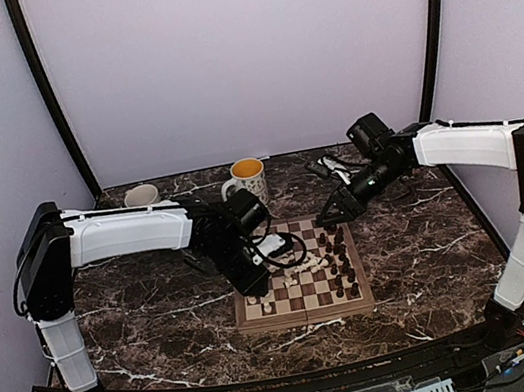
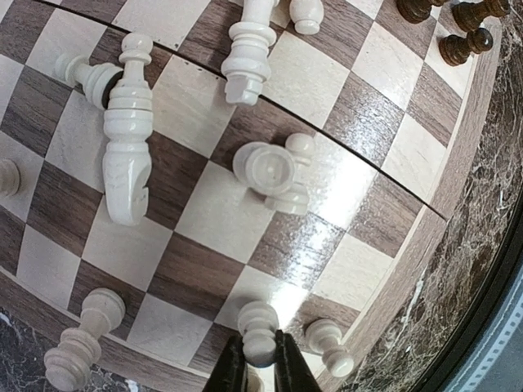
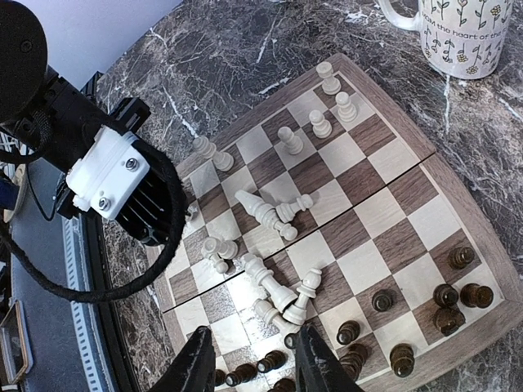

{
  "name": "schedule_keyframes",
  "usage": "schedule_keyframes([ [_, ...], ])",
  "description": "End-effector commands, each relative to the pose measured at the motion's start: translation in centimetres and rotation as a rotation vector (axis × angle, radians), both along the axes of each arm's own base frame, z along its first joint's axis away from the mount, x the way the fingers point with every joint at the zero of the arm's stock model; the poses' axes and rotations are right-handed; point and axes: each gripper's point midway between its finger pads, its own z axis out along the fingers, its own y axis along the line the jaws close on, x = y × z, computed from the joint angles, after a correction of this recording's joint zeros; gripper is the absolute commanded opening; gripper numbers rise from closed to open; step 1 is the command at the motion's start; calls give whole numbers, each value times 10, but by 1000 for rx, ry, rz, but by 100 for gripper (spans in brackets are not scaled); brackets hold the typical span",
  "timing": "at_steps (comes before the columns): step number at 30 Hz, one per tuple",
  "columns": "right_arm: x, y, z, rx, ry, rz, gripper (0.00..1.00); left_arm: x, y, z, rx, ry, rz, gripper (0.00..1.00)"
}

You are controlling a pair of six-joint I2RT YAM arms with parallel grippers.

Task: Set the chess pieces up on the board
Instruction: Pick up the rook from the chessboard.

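Cream-white turned wood, glossy and waisted: a pawn (image 2: 258, 322) stands upright in the second row from the left edge of the chessboard (image 2: 384, 147), its head between the black fingers of the left gripper (image 2: 260, 339). The step in hand appears to be seating this pawn. It is best released only once the base sits flat, then cleared by a straight lift, since another cream pawn (image 2: 327, 347) stands just beside it. Toppled cream pieces, among them a tall one (image 2: 127, 155), lie mid-board; their round profiles would likely roll on the lacquered, reflective checks. The right gripper (image 3: 255, 329) hangs over the right half with its jaws spread and empty, near the standing dark brown pieces (image 3: 445, 298). The board rests on a dark, white-veined marble table (image 1: 161, 315).
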Motion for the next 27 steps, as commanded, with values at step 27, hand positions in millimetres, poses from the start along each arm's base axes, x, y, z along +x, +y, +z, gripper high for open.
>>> schedule_keyframes([
  [27, 2, 1, 4, 17, -15, 12, 34, 1, -9, 15, 14, -42, -62, 29],
])
